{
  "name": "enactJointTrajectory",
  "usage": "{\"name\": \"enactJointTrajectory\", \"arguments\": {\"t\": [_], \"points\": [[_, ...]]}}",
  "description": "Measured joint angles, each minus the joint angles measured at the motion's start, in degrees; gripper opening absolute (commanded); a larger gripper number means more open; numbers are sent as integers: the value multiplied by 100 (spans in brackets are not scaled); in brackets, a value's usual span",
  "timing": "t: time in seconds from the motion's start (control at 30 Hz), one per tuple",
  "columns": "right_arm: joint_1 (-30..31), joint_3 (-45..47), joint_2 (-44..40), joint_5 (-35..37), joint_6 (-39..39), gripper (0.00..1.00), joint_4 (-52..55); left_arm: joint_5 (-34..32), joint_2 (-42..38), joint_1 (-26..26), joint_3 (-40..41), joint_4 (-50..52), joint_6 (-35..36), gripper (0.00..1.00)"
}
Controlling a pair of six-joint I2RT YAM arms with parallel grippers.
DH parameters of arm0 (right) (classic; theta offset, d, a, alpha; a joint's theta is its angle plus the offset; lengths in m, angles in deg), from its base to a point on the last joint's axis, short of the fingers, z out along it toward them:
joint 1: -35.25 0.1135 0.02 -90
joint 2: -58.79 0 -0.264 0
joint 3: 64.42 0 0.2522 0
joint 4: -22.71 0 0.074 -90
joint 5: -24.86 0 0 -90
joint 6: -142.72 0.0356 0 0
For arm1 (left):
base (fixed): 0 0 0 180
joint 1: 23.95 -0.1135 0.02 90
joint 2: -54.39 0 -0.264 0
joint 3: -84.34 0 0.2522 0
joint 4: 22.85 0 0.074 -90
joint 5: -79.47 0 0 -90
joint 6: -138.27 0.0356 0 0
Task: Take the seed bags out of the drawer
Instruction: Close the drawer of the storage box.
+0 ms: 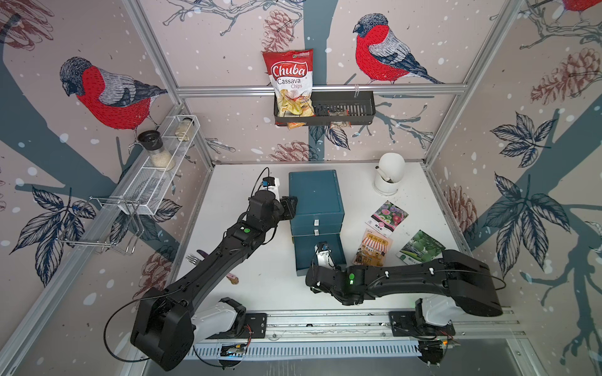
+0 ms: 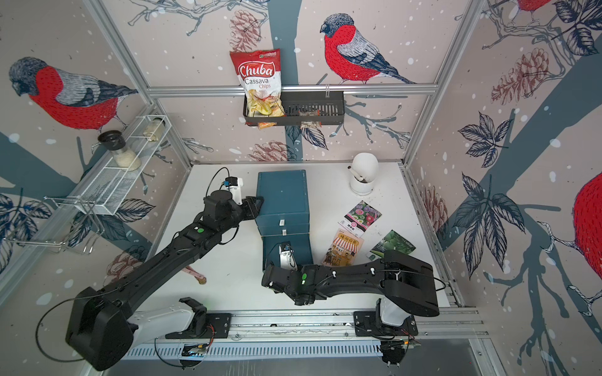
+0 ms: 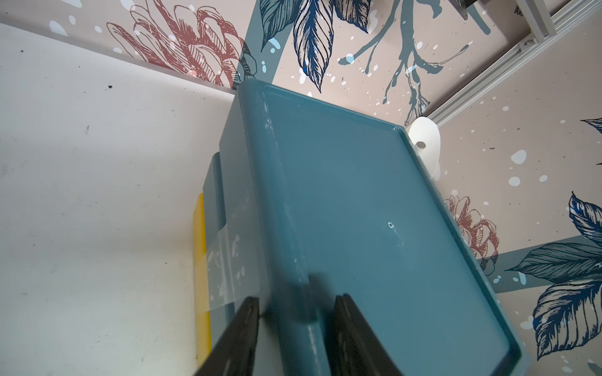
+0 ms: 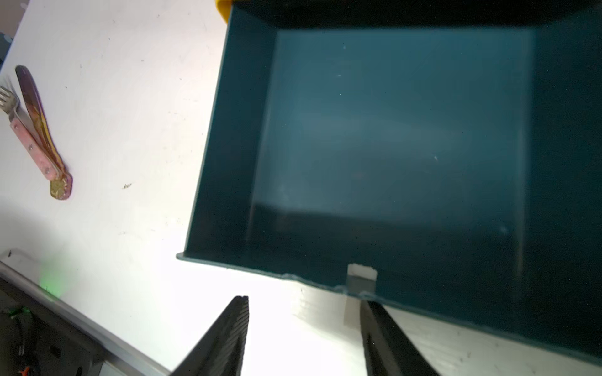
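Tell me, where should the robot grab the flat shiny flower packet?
The pink-purple flower seed packet lies flat on the white table, so probably come straight down and pinch its far edge, the one toward the white cup. Its near edge crowds the orange cartoon-shop packet, leaving little room there.

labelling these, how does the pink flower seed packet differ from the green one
The glossy pink-flower seed packet lies farther back, clear of the black right arm; the glossy green seed packet lies nearer the front, partly hidden by it. The flower packet shows blooms, the green packet round green shapes. Both lie on the white table, outside the teal drawer.
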Motion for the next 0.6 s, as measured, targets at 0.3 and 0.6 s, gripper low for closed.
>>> {"name": "enactJointTrajectory", "arguments": {"t": [0.3, 0.6], "points": [[-138, -39, 140, -26, -146, 62, -533, 20, 20, 0, -92, 153, 15, 47], [-310, 109, 267, -22, -173, 62, -896, 17, 63, 0, -114, 197, -37, 57]]}}
